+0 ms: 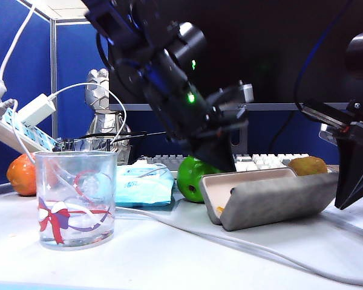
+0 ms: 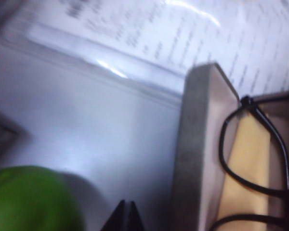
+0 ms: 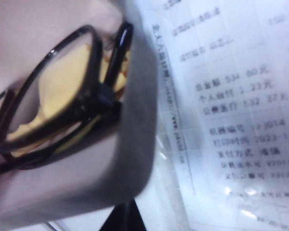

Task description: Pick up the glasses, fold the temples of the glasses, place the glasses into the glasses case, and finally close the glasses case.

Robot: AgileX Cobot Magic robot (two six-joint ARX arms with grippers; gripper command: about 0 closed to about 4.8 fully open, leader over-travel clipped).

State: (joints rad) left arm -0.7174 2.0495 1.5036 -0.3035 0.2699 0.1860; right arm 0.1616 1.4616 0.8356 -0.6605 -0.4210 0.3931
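Both claws were clenched on nothing, fingertips pressed tip to tip. The left claw (image 1: 221, 158) hung at the far end of the case (image 1: 272, 199), just above its open rim; through its wrist camera the shut fingers (image 2: 125, 216) sat just outside the grey wall (image 2: 192, 159), with the green apple (image 2: 31, 199) close on the other side of them. The right claw (image 1: 353, 184) stood at the opposite end of the case, tips pointed down toward the table (image 1: 169, 254); its own camera showed the dark tips (image 3: 127, 219) right below the case's rounded corner (image 3: 130, 159).

Inside, the glasses (image 2: 253, 163) lay on the pale lining with something yellow beneath them. A temple (image 3: 118, 50) appeared to lie folded in behind the frame (image 3: 53, 96), though the blur kept me from being sure of both. The lid leaned wide open, its grey outside facing the room.

So I judged the placing done and the closing step in hand. The next move would call for one claw to get behind or under the lid's free edge and swing it up and over, while the other steadied the base so it would not skate across the paper sheet (image 3: 226, 96) beneath it.
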